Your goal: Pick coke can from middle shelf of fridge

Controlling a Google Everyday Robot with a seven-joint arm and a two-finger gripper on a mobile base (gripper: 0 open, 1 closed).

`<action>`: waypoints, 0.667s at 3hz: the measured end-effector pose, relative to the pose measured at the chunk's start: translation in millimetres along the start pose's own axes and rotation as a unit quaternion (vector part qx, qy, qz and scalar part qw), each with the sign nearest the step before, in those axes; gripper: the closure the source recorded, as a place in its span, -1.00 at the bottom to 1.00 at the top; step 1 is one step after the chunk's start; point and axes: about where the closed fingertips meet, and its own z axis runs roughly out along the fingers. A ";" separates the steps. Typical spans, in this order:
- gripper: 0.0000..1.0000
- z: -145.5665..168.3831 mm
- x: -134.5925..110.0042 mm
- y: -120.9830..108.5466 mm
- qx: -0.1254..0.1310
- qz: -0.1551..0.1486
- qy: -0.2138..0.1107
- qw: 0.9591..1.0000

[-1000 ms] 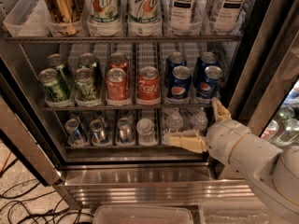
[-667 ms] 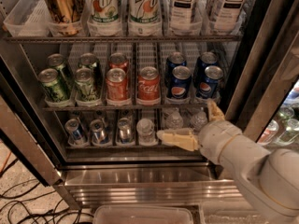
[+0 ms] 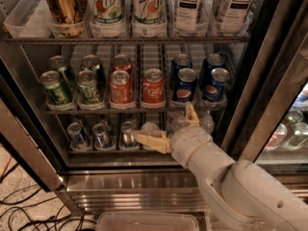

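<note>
The coke can (image 3: 153, 87) is red with white script and stands at the front of the middle shelf (image 3: 130, 110) of the fridge (image 3: 269, 71), between a plainer orange-red can (image 3: 120, 86) and blue Pepsi cans (image 3: 185, 84). My gripper (image 3: 166, 127) is open and empty, its tan fingers (image 3: 150, 140) spread wide. It sits just below the shelf's front edge, under and slightly right of the coke can, not touching it. The white arm runs down to the lower right.
Green cans (image 3: 55, 87) stand on the left of the middle shelf. Tall cans and tea bottles (image 3: 190, 4) fill the rack above. Small silver-blue cans (image 3: 102, 134) and water bottles sit below. The dark door edge (image 3: 24, 153) slants at left. A clear bin (image 3: 147, 221) and cables lie below.
The gripper has moved left and slightly up along the front of the fridge, from below the Pepsi cans to below the coke can. The cans have not moved.
</note>
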 end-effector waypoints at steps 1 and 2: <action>-1.00 19.8 -5.1 9.9 0.027 -0.013 -0.009 1.000; -1.00 19.5 -0.1 -5.1 0.056 -0.017 0.003 0.998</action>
